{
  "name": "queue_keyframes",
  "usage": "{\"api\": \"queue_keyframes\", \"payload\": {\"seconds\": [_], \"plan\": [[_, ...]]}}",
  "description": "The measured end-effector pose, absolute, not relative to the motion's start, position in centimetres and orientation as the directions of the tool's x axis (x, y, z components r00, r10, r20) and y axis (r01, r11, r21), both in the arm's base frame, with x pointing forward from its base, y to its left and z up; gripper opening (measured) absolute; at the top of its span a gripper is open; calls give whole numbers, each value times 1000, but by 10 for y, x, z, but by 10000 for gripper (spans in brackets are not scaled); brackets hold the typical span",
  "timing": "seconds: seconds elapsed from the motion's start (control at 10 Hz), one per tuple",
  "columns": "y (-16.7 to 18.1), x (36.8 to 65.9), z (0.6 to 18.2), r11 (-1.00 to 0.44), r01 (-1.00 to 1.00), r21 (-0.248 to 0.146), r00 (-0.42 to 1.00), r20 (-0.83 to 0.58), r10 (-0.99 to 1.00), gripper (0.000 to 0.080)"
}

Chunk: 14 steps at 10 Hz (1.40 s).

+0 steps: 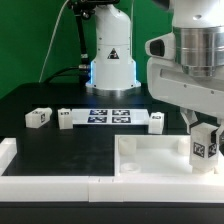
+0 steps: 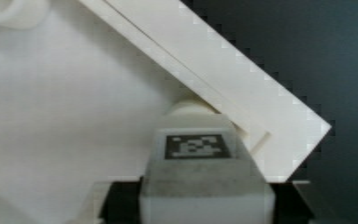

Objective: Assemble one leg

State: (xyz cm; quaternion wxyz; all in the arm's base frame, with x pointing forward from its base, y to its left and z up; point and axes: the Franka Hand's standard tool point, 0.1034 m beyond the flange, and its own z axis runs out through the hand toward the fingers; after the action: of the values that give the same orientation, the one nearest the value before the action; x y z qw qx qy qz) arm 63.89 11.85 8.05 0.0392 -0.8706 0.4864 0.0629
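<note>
Gripper point(image 1: 205, 138) is clamping the leg point(image 1: 204, 146), with its fingers closed on two opposite sides and the tag facing the exterior camera. The leg is hanging upright at the exterior view's right, over the near right corner of the white tray part point(image 1: 140, 158). Its lower end is overlapping the tray rim in that view, so I can't tell whether it is touching the tray or hovering just above. The frame edge is cutting off the tray's right side and part of the wrist housing.

In the wrist view the leg point(image 2: 197, 146) is filling the centre and the tag is readable. The gripper point(image 2: 197, 200) is barely showing: the dark fingers point(image 2: 119, 205) are only slivers on either side at the picture edge. The tray part point(image 2: 247, 90) is showing a raised wall running diagonally just beside the leg's far end. A small rounded shape between the leg and the wall is blurring out, so I can't say whether it is a socket or the leg's tip. The rest of the tray is washing out to flat white except for a round socket at the top left.

On the black table point(image 1: 60, 140), three spare blocks are sitting behind the tray line: first block point(image 1: 38, 117) and second block point(image 1: 65, 119) at the exterior view's left, third block point(image 1: 157, 121) behind the tray. Their tags are too small to read. The marker board point(image 1: 110, 115) is lying between the second and third blocks, in front of the arm base point(image 1: 110, 60). A white rail point(image 1: 20, 170) is running along the near edge, above a dark strip at the bottom of the frame.
</note>
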Motion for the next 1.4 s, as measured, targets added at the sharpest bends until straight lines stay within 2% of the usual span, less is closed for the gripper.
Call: {"api": "queue_keyframes", "payload": {"seconds": [0.1,0.2,0.3,0.4,0.5,0.7,0.8,1.0,1.1,1.2,1.4], "plan": [[119,639,81,-523,-852,-7,518,-148,-842,291],[119,639,80,-527,-850,-8,522,-148,-840,406],[118,639,80,-567,-824,-15,562,-148,-814,406],[117,639,80,-623,-782,-24,619,-147,-772,542],[117,638,80,-681,-732,-32,677,-148,-721,627],[118,638,81,-839,-541,-65,838,-135,-529,643],[121,638,81,-871,-487,-72,870,-130,-476,643],[123,638,82,-974,-209,-88,975,-97,-201,649],[125,639,83,-988,-133,-81,988,-86,-126,649],[124,639,83,-997,28,-72,997,-68,33,649],[122,640,83,-970,229,-77,971,-52,233,649]]}}
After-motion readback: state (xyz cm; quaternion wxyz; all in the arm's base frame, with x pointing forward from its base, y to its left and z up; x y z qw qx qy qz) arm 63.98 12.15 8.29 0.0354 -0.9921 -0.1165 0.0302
